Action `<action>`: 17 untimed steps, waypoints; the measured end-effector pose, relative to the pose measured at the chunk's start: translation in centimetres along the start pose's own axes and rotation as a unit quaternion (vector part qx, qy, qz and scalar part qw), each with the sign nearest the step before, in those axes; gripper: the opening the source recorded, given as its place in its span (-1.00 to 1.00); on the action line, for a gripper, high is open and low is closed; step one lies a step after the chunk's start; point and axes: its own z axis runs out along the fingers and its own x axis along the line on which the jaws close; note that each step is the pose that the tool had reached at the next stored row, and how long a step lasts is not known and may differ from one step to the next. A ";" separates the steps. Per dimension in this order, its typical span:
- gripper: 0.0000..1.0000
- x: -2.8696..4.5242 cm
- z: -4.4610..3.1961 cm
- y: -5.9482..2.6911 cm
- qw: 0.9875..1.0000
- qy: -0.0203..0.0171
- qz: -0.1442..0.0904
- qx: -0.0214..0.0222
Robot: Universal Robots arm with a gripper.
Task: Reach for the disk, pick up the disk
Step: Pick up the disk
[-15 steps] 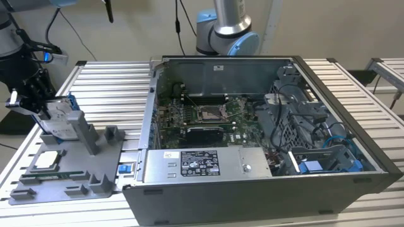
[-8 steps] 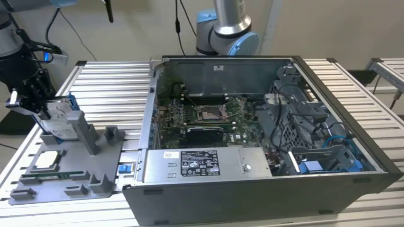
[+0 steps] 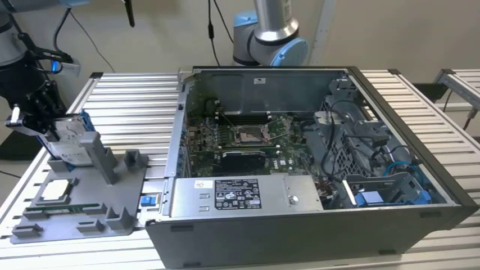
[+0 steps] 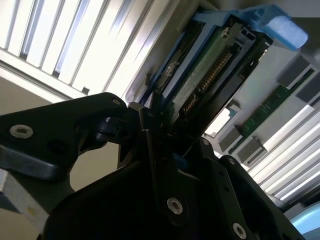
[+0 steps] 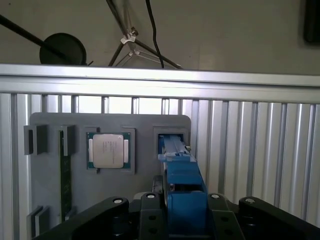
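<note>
The disk (image 3: pixel 69 139) is a silver-grey drive in a blue bracket. It stands on edge at the back of the grey fixture tray (image 3: pixel 90 194), on the exterior view's left. My gripper (image 3: pixel 44 125) grips its upper end, a finger pressed on each side. In the first wrist view the blue bracket of the disk (image 5: pixel 182 182) runs from my gripper (image 5: pixel 182 200) down to a slot in the tray (image 5: pixel 140 125). The second wrist view shows the disk's (image 4: pixel 210 70) green circuit-board side and blue frame rising out of my gripper (image 4: pixel 165 130).
A square silver chip (image 3: pixel 56 191) and a green memory stick (image 3: pixel 64 208) lie in the tray, with grey posts (image 3: pixel 99 157) beside the disk. An open computer case (image 3: pixel 300 169) with its power supply box (image 3: pixel 240 194) stands to the exterior view's right. Another arm's base (image 3: pixel 270 45) is behind it.
</note>
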 end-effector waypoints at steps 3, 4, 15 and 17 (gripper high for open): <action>-1.00 -0.01 -0.33 0.00 1.000 0.000 0.000 0.000; -1.00 -0.01 -0.46 0.00 1.000 0.000 0.000 0.000; -1.00 -0.05 -1.72 0.00 1.000 0.000 0.000 0.000; -1.00 -0.05 -1.97 0.00 1.000 0.000 0.000 0.000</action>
